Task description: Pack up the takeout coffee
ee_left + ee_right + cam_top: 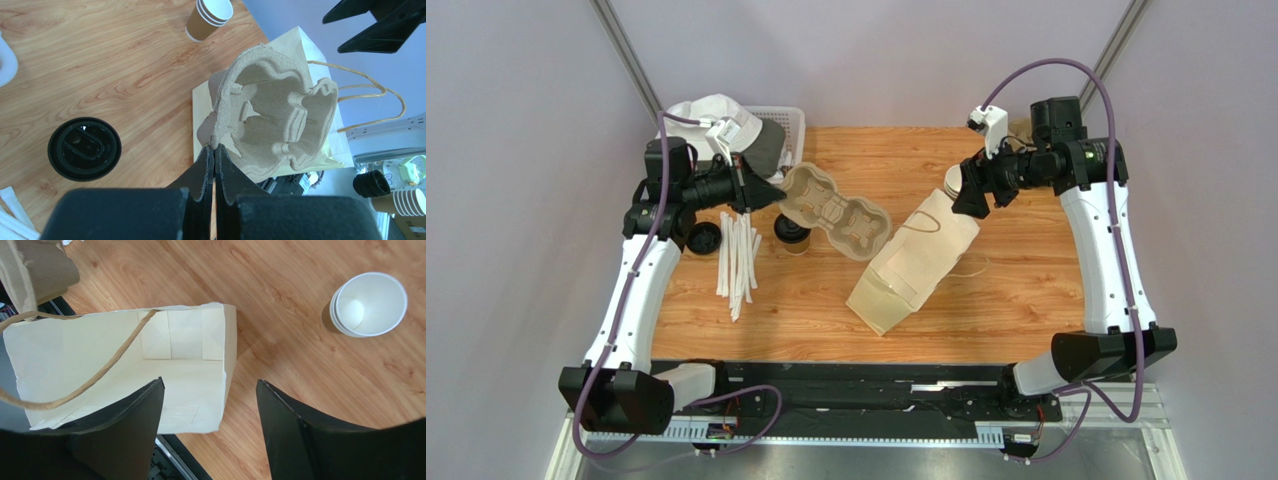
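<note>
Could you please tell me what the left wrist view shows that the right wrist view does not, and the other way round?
Only the left wrist view shows the takeout coffee, with its black lid on, and the left pincer shut on the rim of the pulp cup tray. Only the right wrist view looks into the paper bag through its open mouth, with nothing visible inside. Both show the bag, the stack of empty paper cups, the open right pincer and the wooden table.

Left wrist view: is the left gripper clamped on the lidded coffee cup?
No, the left gripper pinches the pulp tray by its rim; the coffee cup stands apart.
</note>
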Robot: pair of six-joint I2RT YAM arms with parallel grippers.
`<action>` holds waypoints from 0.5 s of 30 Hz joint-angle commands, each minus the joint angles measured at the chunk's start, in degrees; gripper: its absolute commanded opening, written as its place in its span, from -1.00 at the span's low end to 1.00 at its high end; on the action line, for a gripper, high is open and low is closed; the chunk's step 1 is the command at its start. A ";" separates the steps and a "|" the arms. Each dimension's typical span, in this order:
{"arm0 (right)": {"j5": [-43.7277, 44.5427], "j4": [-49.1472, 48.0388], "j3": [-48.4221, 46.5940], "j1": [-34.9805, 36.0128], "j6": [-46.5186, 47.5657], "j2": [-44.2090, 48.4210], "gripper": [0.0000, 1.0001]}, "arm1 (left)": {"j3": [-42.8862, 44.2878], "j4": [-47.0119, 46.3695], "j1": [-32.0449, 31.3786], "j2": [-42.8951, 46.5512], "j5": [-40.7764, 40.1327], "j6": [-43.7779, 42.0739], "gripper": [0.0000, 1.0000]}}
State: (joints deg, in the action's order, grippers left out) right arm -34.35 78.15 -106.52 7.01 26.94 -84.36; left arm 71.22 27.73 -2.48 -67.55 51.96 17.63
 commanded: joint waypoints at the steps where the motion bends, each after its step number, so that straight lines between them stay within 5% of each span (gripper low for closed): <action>1: -2.21 9.65 -3.52 0.11 6.18 3.93 0.48 | -0.38 -0.74 0.46 1.98 0.33 0.04 -1.00; 9: -9.77 9.48 -1.85 1.95 17.26 11.67 0.39 | 0.32 -1.01 0.55 0.14 -0.37 0.92 -1.00; 15: -2.05 4.83 3.42 11.79 21.58 14.66 0.43 | 0.50 -0.04 0.55 -0.48 -1.95 0.48 -1.00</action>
State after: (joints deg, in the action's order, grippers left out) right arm -39.90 78.08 -106.26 13.82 43.64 -70.30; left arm 70.85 27.83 -2.22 -67.83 50.96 17.91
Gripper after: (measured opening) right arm 0.704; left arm 0.010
